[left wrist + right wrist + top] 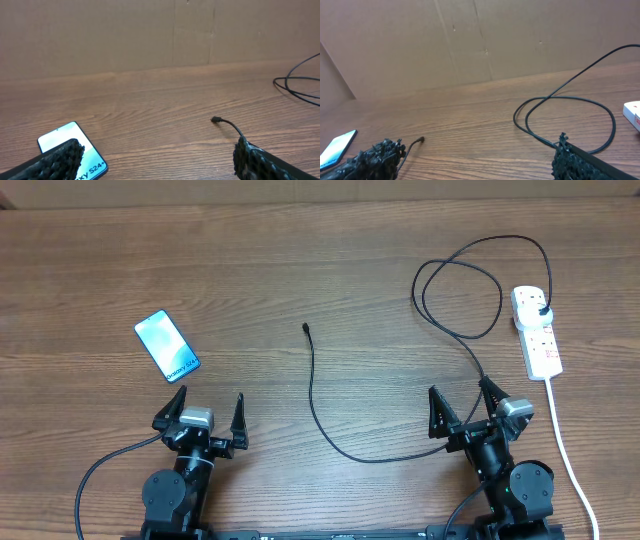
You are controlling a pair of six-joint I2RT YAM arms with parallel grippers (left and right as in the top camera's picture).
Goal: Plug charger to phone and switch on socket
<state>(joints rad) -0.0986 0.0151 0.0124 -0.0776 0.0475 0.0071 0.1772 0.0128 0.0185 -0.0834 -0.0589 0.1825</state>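
Both grippers stand spread wide and empty. The left gripper (211, 402) hovers just short of the phone (167, 345), which lies flat and aslant on the wooden table (300, 250), screen lit, well apart from everything else. The right gripper (458, 386) sits at the other side, with the charger cable (313, 395) running close past its fingers before looping up to the black plug (541, 308), already seated in the white power strip (537, 332). The connector tip (306, 328) lies loose mid-table, between the two arms and near neither.

The chief risk is probably the tip itself. It is small and flat on the wood, so a pinch may land on the cable behind it and leave the tip drooping and misaligned. The phone is unrestrained and would likely slide away under an insertion push unless the other arm steadies it. Which edge carries the port cannot be told. The slack by the right gripper could snag as that arm moves and tug the cable. The strip's switch is too small to make out, so a press could miss.
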